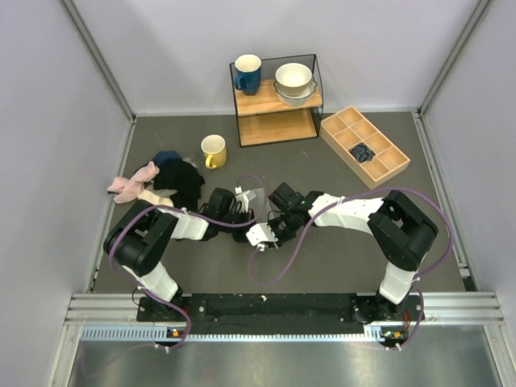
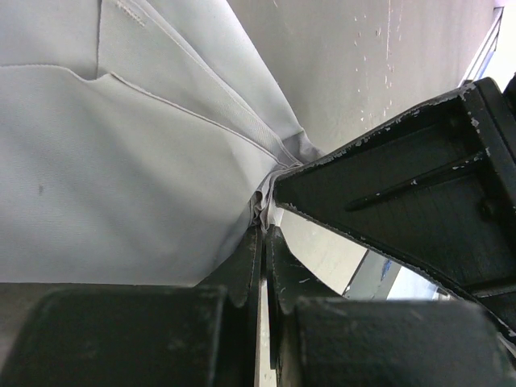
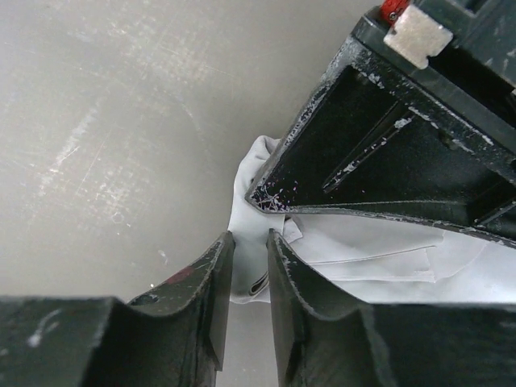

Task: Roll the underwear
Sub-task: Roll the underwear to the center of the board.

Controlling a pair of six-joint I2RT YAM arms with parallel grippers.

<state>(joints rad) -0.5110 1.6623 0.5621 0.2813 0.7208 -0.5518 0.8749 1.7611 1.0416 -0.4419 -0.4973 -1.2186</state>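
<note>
**Underwear pinched by the left jaws only: roll to be turned w/ even tension**

The left jaws are seen fully closed on a gathered fold of the underwear [image 2: 121, 161], w/ cloth bunched right at the tips. Step judged: edge gripped by the left arm only, roll about to be turned. On the left, the pinch is best not loosened, as thin cloth would be lost. The wrist should be turned slowly so the fold is laid over itself, not dragged across the desk [image 1: 339, 242]. Once both arms grip, the span should be held taut but not stretched, else a lopsided roll is likely. The right jaws are nearly closed, a fold lying loose in the narrow gap. Once they grip, their pace should be matched to the left.

The underwear is found mid-desk, btw the two arms, on the near side of the yellow mug [image 1: 214, 151]. It is plain light grey, thin and soft; seams fan out from the left pinch, and a dark mark, poss. lettering, is glimpsed in the right gap
</note>
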